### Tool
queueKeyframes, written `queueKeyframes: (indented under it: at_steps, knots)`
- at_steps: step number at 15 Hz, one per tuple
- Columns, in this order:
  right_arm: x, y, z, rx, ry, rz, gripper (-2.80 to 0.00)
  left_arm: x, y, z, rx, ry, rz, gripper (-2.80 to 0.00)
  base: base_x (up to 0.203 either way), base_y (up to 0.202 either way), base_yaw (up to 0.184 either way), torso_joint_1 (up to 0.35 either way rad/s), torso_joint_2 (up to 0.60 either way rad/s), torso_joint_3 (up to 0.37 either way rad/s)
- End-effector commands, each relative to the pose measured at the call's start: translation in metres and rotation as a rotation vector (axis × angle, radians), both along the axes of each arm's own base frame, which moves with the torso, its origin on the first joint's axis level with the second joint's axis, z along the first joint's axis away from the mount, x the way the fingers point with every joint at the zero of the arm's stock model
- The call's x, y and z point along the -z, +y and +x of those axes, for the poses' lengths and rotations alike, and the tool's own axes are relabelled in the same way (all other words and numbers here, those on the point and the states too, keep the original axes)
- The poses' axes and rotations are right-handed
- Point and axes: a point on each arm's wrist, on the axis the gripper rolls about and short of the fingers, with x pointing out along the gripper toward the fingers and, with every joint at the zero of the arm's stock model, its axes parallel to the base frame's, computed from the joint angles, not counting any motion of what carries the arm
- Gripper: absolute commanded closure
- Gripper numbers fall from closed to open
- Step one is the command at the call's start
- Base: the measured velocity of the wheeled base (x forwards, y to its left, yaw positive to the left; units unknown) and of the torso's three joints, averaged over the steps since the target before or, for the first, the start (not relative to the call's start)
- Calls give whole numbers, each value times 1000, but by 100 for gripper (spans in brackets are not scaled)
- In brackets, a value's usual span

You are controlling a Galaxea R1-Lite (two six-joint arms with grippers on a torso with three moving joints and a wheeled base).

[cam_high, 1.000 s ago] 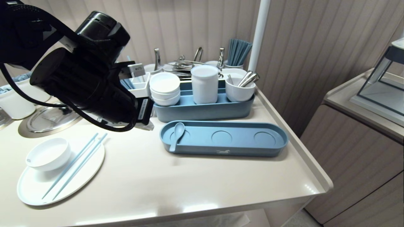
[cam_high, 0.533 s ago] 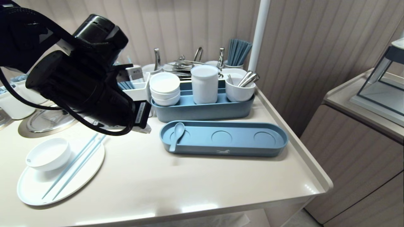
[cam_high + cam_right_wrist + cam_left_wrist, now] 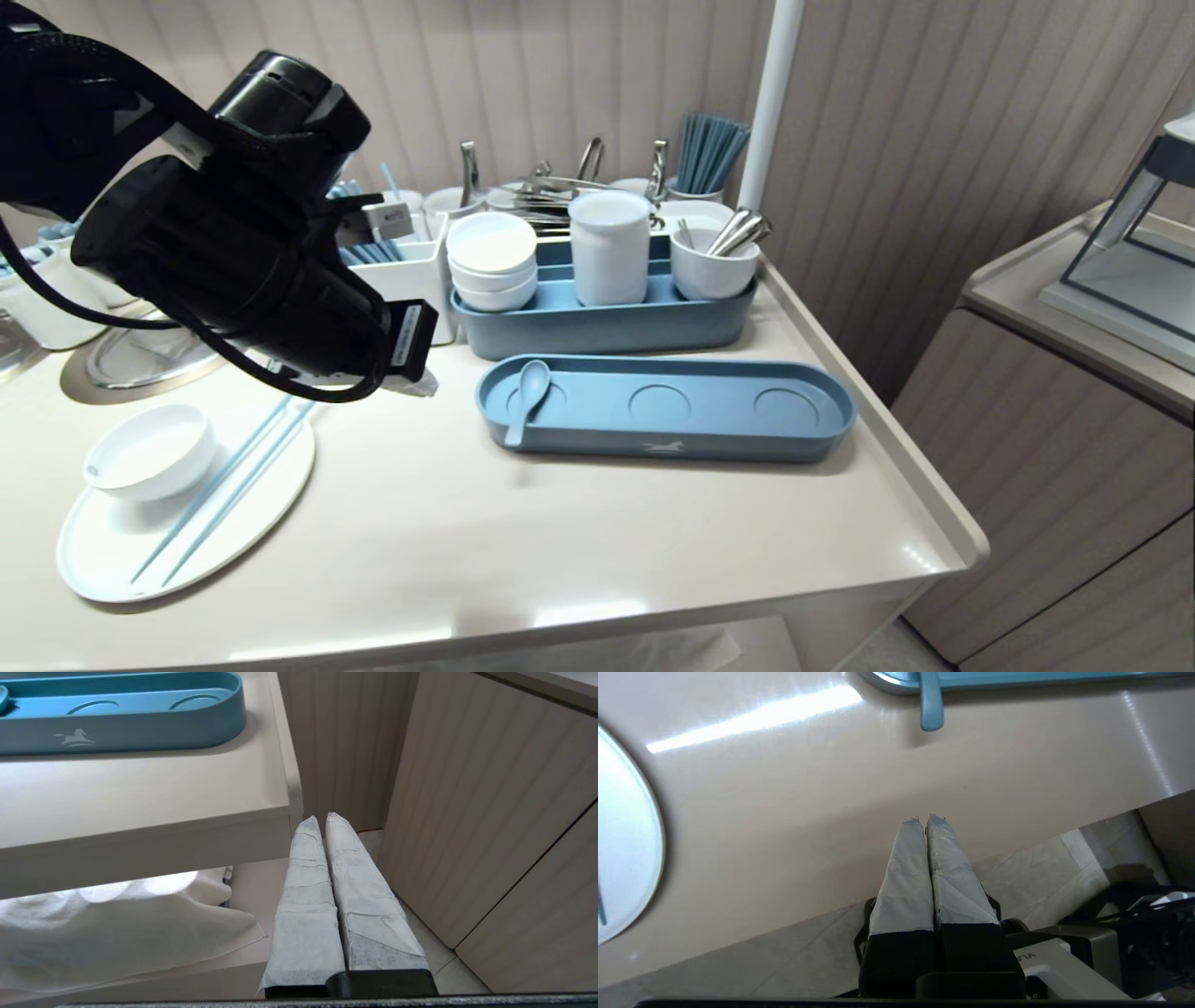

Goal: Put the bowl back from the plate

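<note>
My left gripper [image 3: 420,381] hangs over the table between the white plate [image 3: 112,560] and the long blue tray [image 3: 803,439]. In the left wrist view the left gripper [image 3: 927,819] is shut with nothing between its taped fingers. A light blue spoon [image 3: 523,411] lies in the tray's left end, and its handle [image 3: 931,704] sticks out over the rim ahead of the fingers. On the plate stand a white bowl [image 3: 149,453] and a pair of light blue chopsticks [image 3: 224,490]. My right gripper [image 3: 322,817] is parked, shut and empty, below the table's right corner.
Behind the tray a blue holder [image 3: 607,327] carries stacked white bowls [image 3: 492,257], a white cup [image 3: 609,247] and a cup of metal utensils [image 3: 714,261]. More cutlery containers stand behind it. A cabinet [image 3: 1074,392] is to the right, and a white cloth [image 3: 93,924] lies under the table.
My left arm has eased slightly to the left, away from the blue tray. Its gripper has stayed shut, and nothing on the table has moved.
</note>
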Motion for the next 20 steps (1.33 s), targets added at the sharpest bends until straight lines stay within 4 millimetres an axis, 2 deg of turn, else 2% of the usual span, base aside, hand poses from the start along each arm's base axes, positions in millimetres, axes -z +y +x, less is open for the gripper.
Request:
queueKeyframes:
  at_steps: [1, 20]
  knots:
    - [0, 0, 0, 0, 1, 0, 0, 0, 0, 0, -3, 4, 2, 0, 0, 0, 0, 0, 0, 0]
    - [0, 0, 0, 0, -1, 0, 0, 5, -2, 5, -2, 20, 9, 0, 0, 185, -4, 2, 2, 2]
